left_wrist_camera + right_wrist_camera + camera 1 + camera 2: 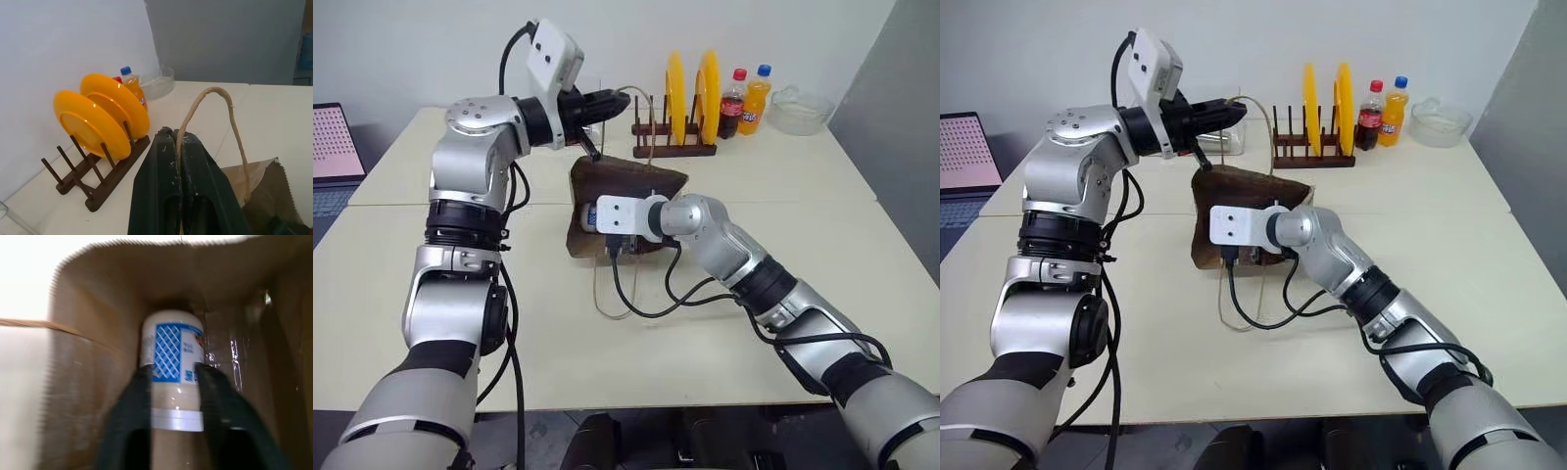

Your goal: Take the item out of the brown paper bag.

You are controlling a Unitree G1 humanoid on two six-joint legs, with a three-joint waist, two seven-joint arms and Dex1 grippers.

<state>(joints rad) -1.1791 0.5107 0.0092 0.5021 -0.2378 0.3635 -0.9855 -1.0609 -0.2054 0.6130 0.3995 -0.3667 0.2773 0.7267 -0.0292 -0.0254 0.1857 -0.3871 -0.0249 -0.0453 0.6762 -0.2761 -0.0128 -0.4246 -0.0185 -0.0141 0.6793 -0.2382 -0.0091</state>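
Observation:
The brown paper bag [658,182] lies on its side at the middle of the table, mouth toward me. My left gripper [177,134] is raised above the bag's far edge, shut on one tan loop handle [215,91] and holding it up. In the right wrist view my right gripper [171,369] is inside the bag's mouth. Its two black fingers stand slightly open in front of the item [173,350], a small white container with a blue lattice print that lies deep in the bag. The fingers are still short of it.
Behind the bag stand a wooden rack with two yellow plates [691,98], a cola bottle [732,104], an orange soda bottle [756,98] and a glass bowl [801,110]. A laptop [333,147] sits at the far left. The bag's other handle [612,294] lies on the table.

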